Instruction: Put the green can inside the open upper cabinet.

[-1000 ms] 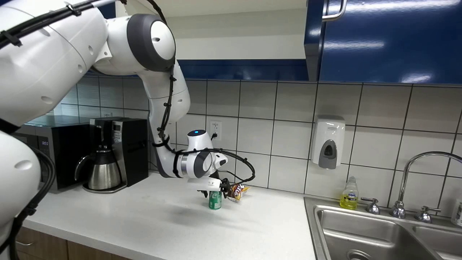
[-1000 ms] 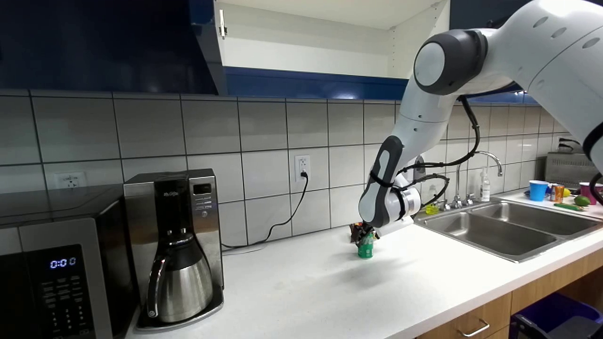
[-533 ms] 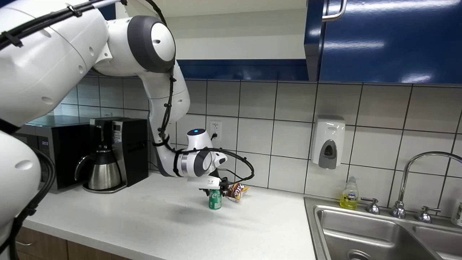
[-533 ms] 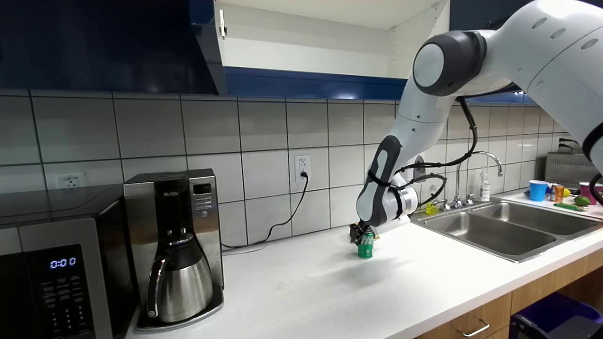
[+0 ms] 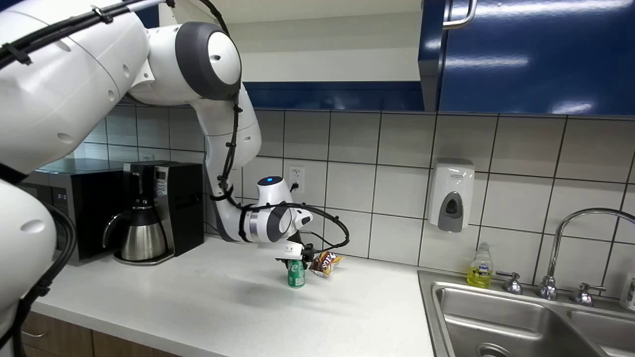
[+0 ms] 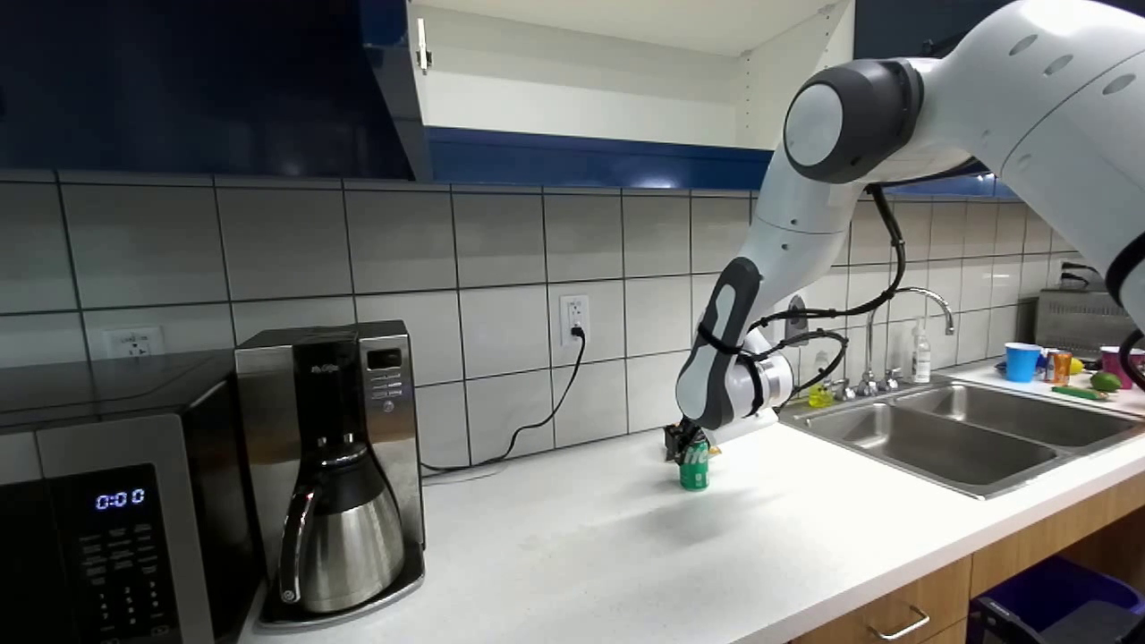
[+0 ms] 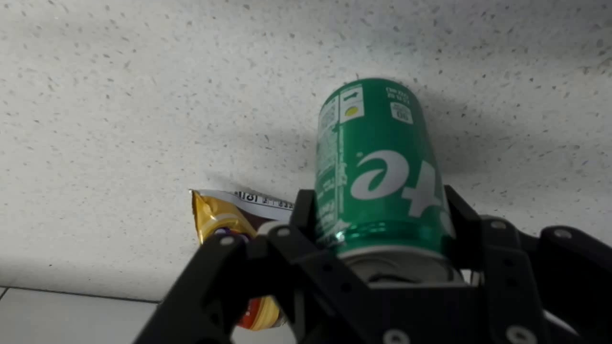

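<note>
With angular black gripper (image 7: 380,210), clasping both sides of glossy cylindrical green can (image 7: 377,136), standing on speckled counter (image 7: 143,119) before pale tiles (image 6: 501,234) running below blue-edged cabinet (image 6: 595,159).

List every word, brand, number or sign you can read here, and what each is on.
"0:00": microwave display, in an exterior view.
"te": can, upside down in the wrist view; anything before it curves out of sight.
Too small, blurred or cut off to read: the can's fine print, the microwave buttons, and marks on the coffee maker, dispenser, soap bottle, pump bottle and packet.
</note>
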Available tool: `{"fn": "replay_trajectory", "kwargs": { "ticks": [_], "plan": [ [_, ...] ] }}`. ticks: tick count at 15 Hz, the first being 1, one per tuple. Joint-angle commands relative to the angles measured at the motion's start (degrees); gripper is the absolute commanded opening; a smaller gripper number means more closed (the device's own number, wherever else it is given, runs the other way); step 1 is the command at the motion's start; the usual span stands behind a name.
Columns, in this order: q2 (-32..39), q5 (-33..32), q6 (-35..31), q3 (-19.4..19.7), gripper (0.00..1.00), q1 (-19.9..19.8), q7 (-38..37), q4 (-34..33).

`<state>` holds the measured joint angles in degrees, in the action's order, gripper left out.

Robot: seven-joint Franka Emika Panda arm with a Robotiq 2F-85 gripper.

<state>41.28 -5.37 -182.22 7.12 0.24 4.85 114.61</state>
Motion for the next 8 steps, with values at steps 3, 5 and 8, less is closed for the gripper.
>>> {"fn": "replay_trajectory", "kwargs": {
  "ticks": [3,5,8],
  "plan": [
    [-2.65,1.42,3.21,1.99,0.39,1.19,-2.33,1.98],
    [-3.95,1.33,4.08,3.13,0.39,1.96,-2.67,3.04],
    [-6.12,0.71,5.97,4.43,0.39,2.76,-2.68,4.49]
  ]
}}
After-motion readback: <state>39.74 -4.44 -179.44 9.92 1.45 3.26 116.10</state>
